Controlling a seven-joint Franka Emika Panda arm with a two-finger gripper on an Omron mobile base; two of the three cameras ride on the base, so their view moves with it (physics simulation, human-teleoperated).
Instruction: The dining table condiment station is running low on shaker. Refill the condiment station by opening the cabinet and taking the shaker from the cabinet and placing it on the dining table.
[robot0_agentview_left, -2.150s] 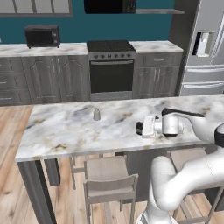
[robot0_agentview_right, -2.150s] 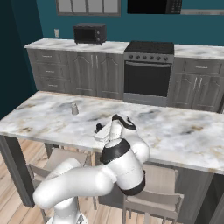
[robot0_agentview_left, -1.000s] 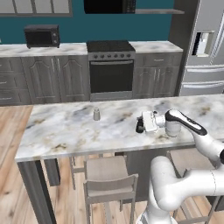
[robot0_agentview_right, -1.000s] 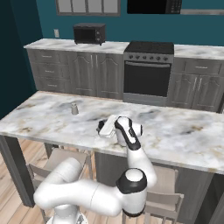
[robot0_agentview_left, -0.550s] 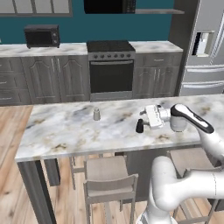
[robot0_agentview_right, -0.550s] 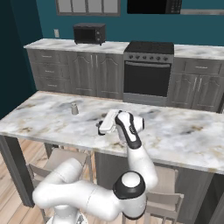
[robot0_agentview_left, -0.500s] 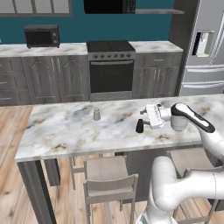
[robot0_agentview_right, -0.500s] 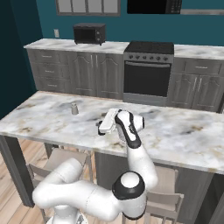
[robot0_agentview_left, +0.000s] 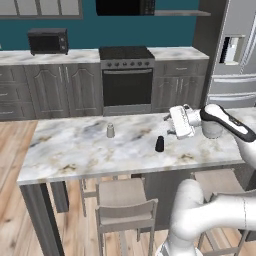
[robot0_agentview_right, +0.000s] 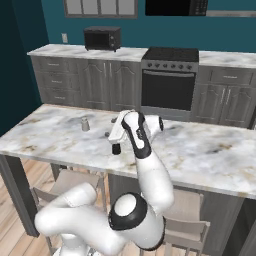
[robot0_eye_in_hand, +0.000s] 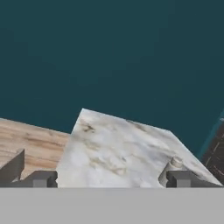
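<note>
On dining table (robot0_agentview_left: 75, 150): shaker (robot0_agentview_left: 159, 144) just below-left of gripper (robot0_agentview_left: 169, 125); pale shaker (robot0_agentview_left: 110, 131) well left; stool (robot0_agentview_left: 125, 207) underneath.

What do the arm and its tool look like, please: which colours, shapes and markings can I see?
The arm is made of glossy white, rounded tubular segments joined by dark grey to black joint rings, one showing clearly in the right base view. The tool is a white blocky body with two small dark fingers. I see no cables, labels or markings.
</note>
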